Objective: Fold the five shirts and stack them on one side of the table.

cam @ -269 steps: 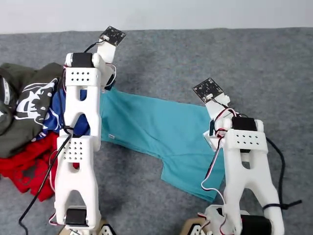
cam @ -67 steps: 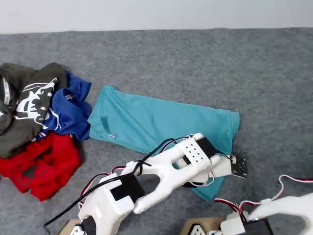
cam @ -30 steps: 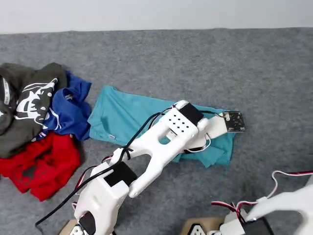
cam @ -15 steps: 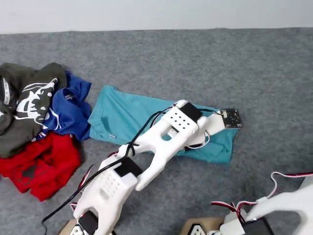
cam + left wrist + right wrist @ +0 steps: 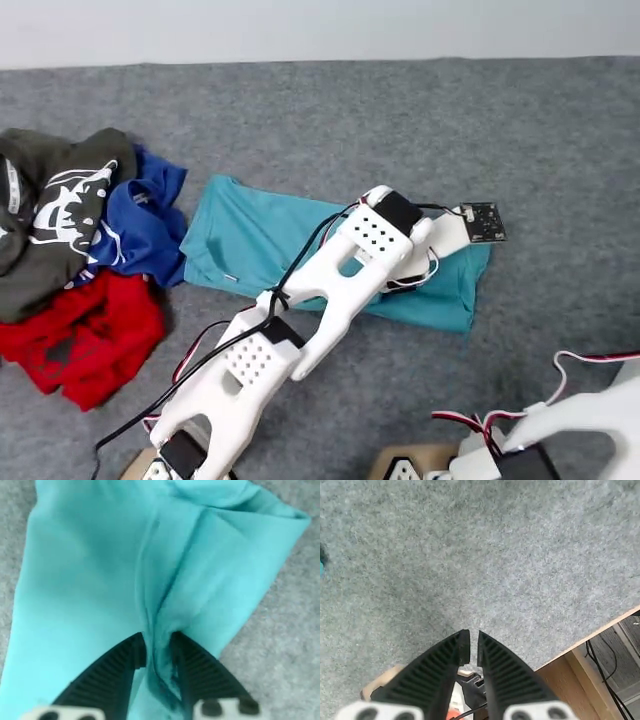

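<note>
In the high view, your left arm (image 5: 330, 290) covers the middle of the teal shirt (image 5: 245, 240). The grey shirt (image 5: 55, 200) and red shirt (image 5: 70, 335) run off the edge, and the grey one overlaps the blue shirt (image 5: 145, 225). Your right arm (image 5: 590, 420) is cut off at the corner. In the left wrist view, the fingers of the left hand (image 5: 157, 642) hide part of the fold they pinch.

Bright, even light; faint soft shadows

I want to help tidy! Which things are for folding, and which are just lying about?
For the job: flat teal cotton shirt; crumpled blue shirt; crumpled red shirt; dark olive printed shirt.
Just about: grey felt table cover; black hanging cables.
</note>
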